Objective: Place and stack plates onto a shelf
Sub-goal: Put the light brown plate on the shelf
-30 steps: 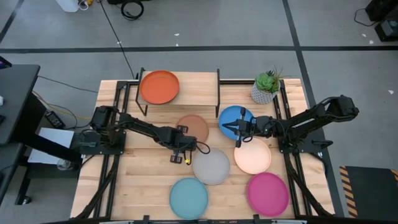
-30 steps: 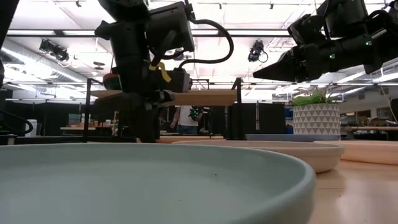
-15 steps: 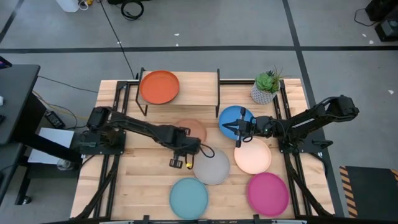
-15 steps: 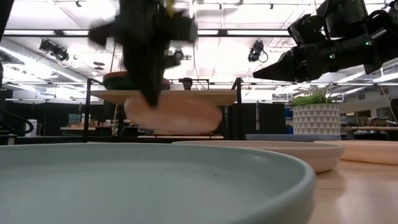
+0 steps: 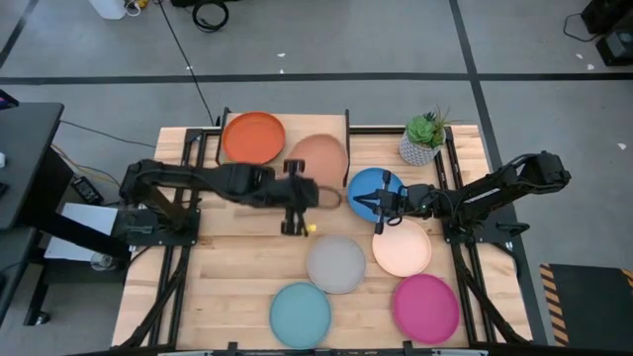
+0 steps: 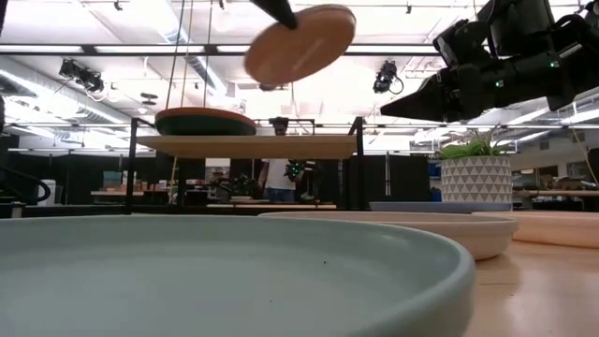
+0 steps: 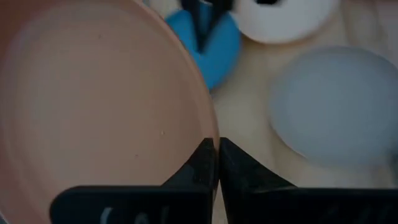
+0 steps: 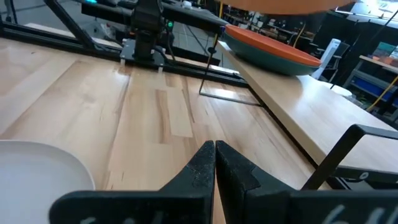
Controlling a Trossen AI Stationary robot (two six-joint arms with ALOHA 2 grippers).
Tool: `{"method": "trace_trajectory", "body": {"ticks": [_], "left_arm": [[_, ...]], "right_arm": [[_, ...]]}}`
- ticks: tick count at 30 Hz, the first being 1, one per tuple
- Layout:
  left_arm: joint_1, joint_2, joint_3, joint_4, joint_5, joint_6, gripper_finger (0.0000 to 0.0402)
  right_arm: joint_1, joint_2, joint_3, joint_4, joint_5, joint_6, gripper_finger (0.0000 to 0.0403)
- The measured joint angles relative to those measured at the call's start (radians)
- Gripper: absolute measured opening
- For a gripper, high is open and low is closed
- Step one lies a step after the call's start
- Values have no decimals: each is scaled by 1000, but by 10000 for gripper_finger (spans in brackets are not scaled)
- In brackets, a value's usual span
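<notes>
Tan brown plate (image 5: 318, 158) rides high over the free end of the shelf (image 5: 336, 124) from above, beside the orange plate (image 5: 253, 137) already there; the left gripper (image 5: 300, 197) is pinched on its near rim, presumably to clear the edge. At table height, it hangs tilted above the board, rim toward the shelf. Past the left wrist, the fingers (image 7: 205, 163) clamp the rim. The right gripper (image 8: 214, 155), pressed together, waits over the blue plate (image 5: 372, 188).
</notes>
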Motion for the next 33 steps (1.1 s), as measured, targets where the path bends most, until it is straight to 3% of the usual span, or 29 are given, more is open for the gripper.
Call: {"method": "trace_trajectory", "body": {"ticks": [9, 15, 33], "left_arm": [[238, 23, -11, 131, 111, 96, 14], [329, 61, -13, 95, 146, 143, 14], [339, 140, -13, 107, 172, 262, 14]], "right_arm": [[0, 0, 0, -9, -1, -2, 20], [0, 0, 0, -11, -1, -6, 20], [0, 5, 0, 11, -48, -9, 20]]}}
